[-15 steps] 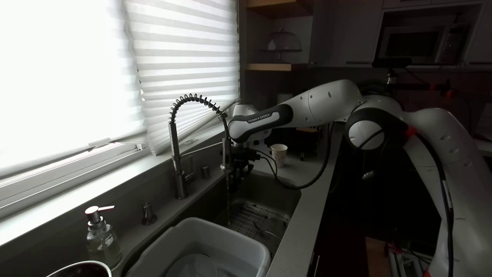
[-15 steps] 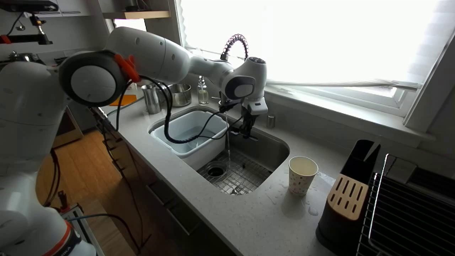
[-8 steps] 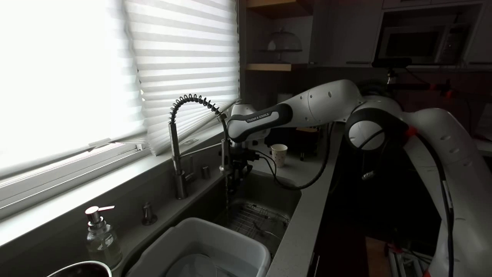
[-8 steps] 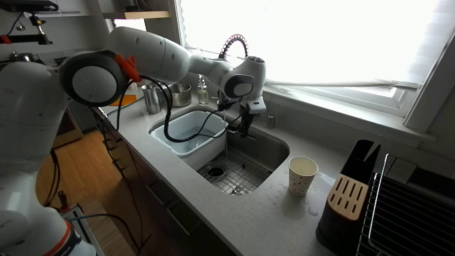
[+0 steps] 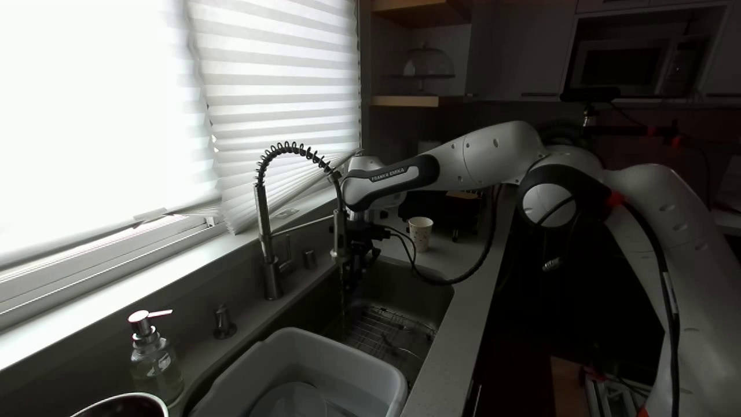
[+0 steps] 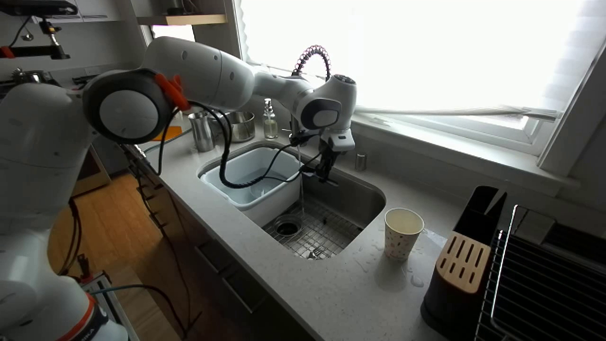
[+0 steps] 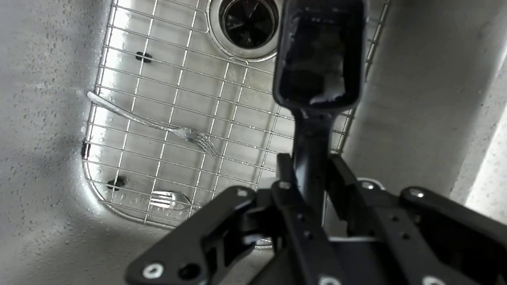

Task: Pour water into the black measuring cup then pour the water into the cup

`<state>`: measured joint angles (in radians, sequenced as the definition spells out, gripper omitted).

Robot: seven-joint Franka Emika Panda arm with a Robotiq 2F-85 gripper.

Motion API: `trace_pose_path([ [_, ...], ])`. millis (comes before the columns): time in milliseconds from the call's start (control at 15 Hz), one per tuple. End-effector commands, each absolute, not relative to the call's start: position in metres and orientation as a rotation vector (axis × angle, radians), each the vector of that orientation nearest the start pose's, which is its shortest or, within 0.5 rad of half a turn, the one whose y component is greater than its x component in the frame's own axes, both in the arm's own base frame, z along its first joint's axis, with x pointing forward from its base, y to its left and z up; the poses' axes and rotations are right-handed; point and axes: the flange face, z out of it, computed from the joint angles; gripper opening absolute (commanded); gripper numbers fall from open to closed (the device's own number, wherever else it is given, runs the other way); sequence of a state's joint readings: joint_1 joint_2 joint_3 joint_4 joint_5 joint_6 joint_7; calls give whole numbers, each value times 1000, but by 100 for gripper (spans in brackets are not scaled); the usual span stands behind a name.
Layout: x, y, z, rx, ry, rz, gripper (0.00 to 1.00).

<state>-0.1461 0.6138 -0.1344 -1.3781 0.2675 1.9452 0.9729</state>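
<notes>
Before me, a black claw [image 7: 310, 166] grips a squarish black plastic measuring cup [image 7: 318, 65] over the steel sink [image 6: 362, 192]; filling seems underway; next, carry it level to the tapered cream paper cup [image 6: 401, 240] on the worktop [image 6: 331, 293].

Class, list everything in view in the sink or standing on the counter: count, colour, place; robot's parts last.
black measuring cup: 1, black, held above grid
cup: 1, cream patterned, on counter
grid: 1, silver, in sink
drain: 1, dark, in sink
forks: 2, silver, in sink
basin: 1, pale, in sink
tap: 1, silver and black, behind sink
water: 1 stream, clear, below tap
fixtures: 2, silver, flanking tap
soap bottle: 1, clear, near basin
pot: 1, silver, on counter
pitcher: 1, silver, near pot
slotted block: 1, black, tan top, near cup
wire rack: 1, dark, beside slotted block
robot arm: 1, mostly white, over counter
claw: 1, black, gripping black measuring cup
</notes>
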Motion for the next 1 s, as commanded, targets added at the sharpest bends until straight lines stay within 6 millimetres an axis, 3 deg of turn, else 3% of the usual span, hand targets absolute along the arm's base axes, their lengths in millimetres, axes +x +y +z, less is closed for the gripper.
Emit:
trace_pose_path([
  [0,703,-163,354,-2318,1835,203,6],
  [933,700,-176,350,-2392,1876,163,6],
])
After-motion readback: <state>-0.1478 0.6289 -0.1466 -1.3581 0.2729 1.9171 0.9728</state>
